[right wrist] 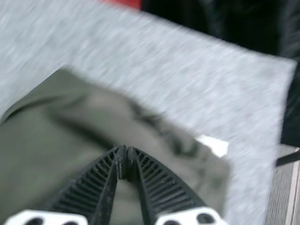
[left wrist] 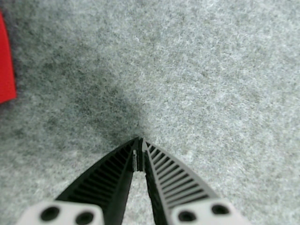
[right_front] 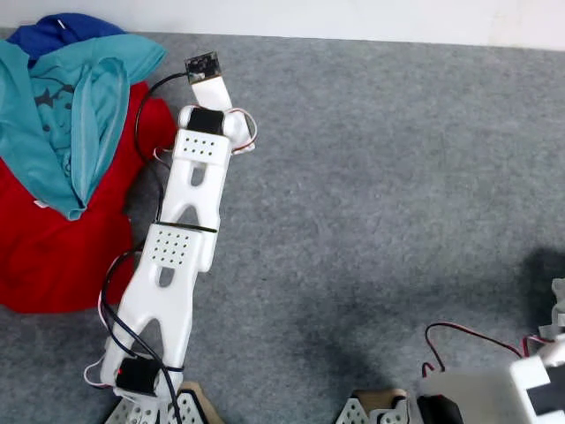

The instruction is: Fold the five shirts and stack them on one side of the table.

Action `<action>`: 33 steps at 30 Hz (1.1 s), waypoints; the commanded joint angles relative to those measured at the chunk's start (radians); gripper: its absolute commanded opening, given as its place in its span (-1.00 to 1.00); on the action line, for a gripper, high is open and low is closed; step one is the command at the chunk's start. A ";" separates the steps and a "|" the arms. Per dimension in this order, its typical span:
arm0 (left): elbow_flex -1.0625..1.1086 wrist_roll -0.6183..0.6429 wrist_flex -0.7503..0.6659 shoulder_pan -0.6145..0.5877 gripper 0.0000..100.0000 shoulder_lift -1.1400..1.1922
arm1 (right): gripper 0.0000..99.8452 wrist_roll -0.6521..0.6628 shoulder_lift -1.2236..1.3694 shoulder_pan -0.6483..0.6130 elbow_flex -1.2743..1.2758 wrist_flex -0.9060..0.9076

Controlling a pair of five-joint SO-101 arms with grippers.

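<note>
A teal shirt (right_front: 53,115) lies crumpled over a red shirt (right_front: 62,256) at the table's far left, with a blue shirt (right_front: 62,31) behind them. Just right of this pile, the left gripper (left wrist: 139,143) rests closed on grey felt (right_front: 371,159). The right gripper (right wrist: 123,152), tips together, sits over an olive shirt (right wrist: 56,136).

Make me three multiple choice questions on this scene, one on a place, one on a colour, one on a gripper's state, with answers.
1. Where in the high view is the crumpled red cotton shirt?
A) left side of the grey felt table
B) centre
C) right edge
2. What colour is the loose shirt lying on it?
A) yellow
B) teal
C) white
3. How is the left gripper?
A) wide open
B) shut on a shirt
C) shut on nothing
Answers: A, it lies at the left edge; B, teal cloth overlaps the red; C, its tips meet on bare felt.
</note>
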 commanded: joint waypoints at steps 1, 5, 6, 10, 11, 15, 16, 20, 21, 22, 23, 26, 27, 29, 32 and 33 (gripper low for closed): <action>-0.028 0.003 -0.025 0.012 -0.99 -0.015 | -0.96 -0.012 -0.015 -0.065 -0.064 0.087; -0.028 -0.069 -0.037 0.016 -0.99 -0.015 | -0.96 -0.012 0.001 -0.082 -0.056 0.065; -0.028 -0.083 -0.043 0.016 -0.99 -0.015 | -0.96 -0.012 0.013 -0.082 -0.056 0.048; -0.028 -0.092 -0.044 0.018 -0.99 -0.015 | -0.96 -0.009 0.096 -0.070 -0.064 -0.025; -0.030 -0.092 -0.044 0.018 -0.99 -0.015 | -0.96 -0.008 0.116 -0.058 -0.065 -0.047; -0.028 -0.092 -0.058 0.018 -0.99 -0.015 | -0.96 -0.008 0.180 -0.015 -0.065 -0.159; -0.028 -0.092 -0.058 0.018 -0.99 -0.015 | -0.96 -0.008 0.193 -0.002 -0.065 -0.183; -0.028 -0.094 -0.058 0.018 -0.99 -0.015 | -0.96 -0.008 0.209 0.035 -0.065 -0.257; -0.028 -0.094 -0.058 0.018 -0.99 -0.015 | -0.96 -0.008 0.209 0.039 -0.065 -0.265; -0.028 -0.094 -0.058 0.018 -0.99 -0.015 | -0.96 -0.008 0.208 0.039 -0.065 -0.269; -0.028 -0.094 -0.058 0.018 -0.99 -0.015 | -0.96 -0.008 0.206 0.041 -0.067 -0.269; -0.028 -0.094 -0.058 0.018 -0.99 -0.015 | -0.96 -0.008 0.213 0.044 -0.099 -0.266; -0.028 -0.094 -0.058 0.018 -0.99 -0.015 | -0.96 -0.008 0.214 0.051 -0.108 -0.266; -0.028 -0.094 -0.058 0.018 -0.99 -0.015 | -0.96 -0.009 0.214 0.065 -0.119 -0.269; -0.028 -0.094 -0.058 0.018 -0.99 -0.015 | -0.96 -0.006 0.216 0.087 -0.124 -0.271; -0.028 -0.094 -0.058 0.018 -0.99 -0.015 | -0.96 -0.006 0.216 0.093 -0.120 -0.271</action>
